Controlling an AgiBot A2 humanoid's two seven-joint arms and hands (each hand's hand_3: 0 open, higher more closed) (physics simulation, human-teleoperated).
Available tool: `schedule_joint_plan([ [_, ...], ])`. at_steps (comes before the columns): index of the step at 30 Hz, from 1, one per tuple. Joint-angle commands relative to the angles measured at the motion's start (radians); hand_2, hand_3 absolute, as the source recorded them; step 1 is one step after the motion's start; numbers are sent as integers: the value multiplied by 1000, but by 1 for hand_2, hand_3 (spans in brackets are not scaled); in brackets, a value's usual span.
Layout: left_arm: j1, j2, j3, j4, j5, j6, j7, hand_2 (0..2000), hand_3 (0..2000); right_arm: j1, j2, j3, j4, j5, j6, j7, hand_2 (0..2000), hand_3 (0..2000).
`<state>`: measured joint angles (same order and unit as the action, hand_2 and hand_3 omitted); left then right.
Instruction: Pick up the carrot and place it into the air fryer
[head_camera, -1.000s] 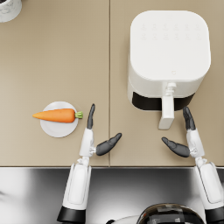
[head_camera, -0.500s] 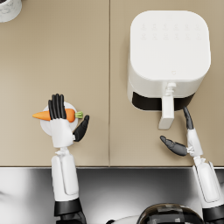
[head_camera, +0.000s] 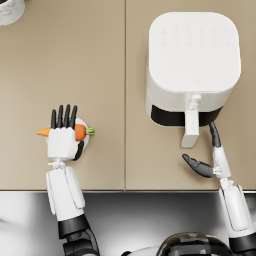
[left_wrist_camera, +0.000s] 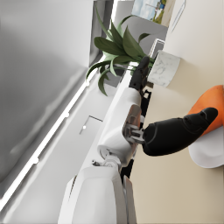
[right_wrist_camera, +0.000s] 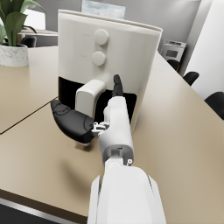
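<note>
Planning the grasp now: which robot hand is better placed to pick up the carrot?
Left. The left robot hand is over the carrot on its plate; the right robot hand waits open beside the air fryer.

My left hand (head_camera: 63, 140) has moved from beside the plate (head_camera: 86, 141) to directly over the carrot (head_camera: 79, 132) (fingers extended across it).

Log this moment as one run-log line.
left hand over carrot on plate, grasp unconfirmed | right hand open by air fryer handle
</note>
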<state>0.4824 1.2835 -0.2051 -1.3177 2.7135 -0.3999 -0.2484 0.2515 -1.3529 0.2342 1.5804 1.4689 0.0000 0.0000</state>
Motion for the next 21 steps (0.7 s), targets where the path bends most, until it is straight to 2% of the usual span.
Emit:
schedule_joint_plan([
  [1, 53, -4, 11, 96, 46, -2, -2, 0, 0, 16, -9, -9, 6, 0, 0, 0, 0, 0],
  [7, 108, -1, 53, 257, 285, -13, -5, 0, 0, 9, -17, -18, 8, 0, 0, 0, 0, 0],
  [16, 180, -9, 122, 431, 341, 37, 2, 0, 0, 22, -39, -14, -17, 0, 0, 0, 0, 0],
  [17, 191, -11, 125, 456, 342, 39, 2, 1361, 327, 24, -42, -13, -14, 0, 0, 0, 0, 0],
  [18, 198, -13, 127, 467, 342, 25, 2, 2000, 653, 25, -44, -9, -27, 0, 0, 0, 0, 0],
  [21, 203, -16, 157, 479, 342, 98, 15, 2000, 1633, 42, -56, 1, -108, 0, 0, 0, 0, 0],
])
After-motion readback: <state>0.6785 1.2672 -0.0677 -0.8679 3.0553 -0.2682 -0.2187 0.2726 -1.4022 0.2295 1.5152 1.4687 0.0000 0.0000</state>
